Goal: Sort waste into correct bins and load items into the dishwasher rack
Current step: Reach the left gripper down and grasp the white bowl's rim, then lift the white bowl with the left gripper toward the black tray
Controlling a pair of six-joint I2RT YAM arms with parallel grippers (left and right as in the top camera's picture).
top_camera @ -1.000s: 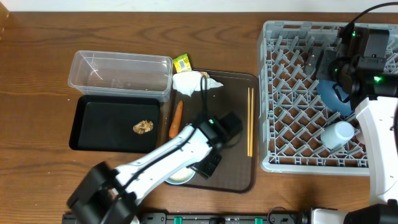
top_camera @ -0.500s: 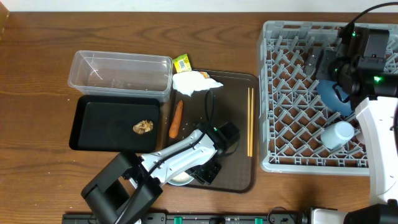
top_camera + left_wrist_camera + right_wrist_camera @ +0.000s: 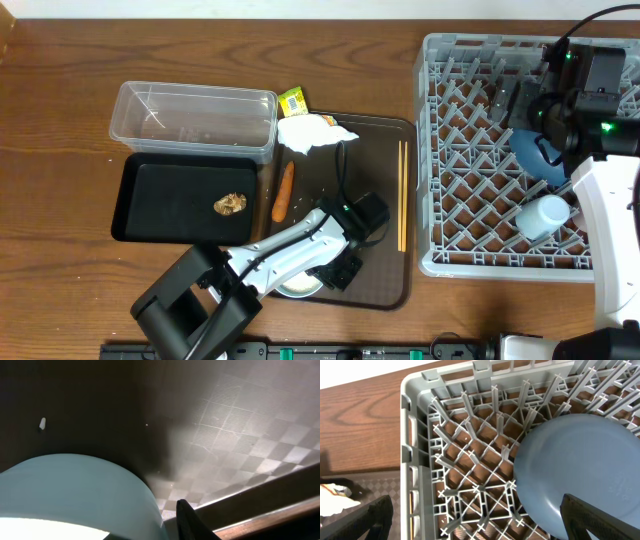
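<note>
The white bowl (image 3: 298,286) sits at the front of the dark brown serving tray (image 3: 385,270). My left gripper (image 3: 338,270) is down at its right rim. In the left wrist view the bowl wall (image 3: 75,495) fills the lower left, with one finger (image 3: 187,520) just outside it and the other hidden. A rice grain (image 3: 42,423) lies on the tray. My right gripper (image 3: 475,505) is open above the grey rack (image 3: 480,200), next to the blue plate (image 3: 580,470). The carrot (image 3: 284,191), tissue (image 3: 310,132), packet (image 3: 292,101) and chopsticks (image 3: 402,195) lie on or by the tray.
The clear tub (image 3: 195,92) stands at the back left. The black tray (image 3: 160,190) in front of it holds a brown food scrap (image 3: 231,204). A pale cup (image 3: 545,215) lies in the rack by the blue plate (image 3: 535,155).
My left arm has swung toward the front and its gripper has come down onto the bowl's rim. The bowl has shifted slightly right. The right arm has not moved.
</note>
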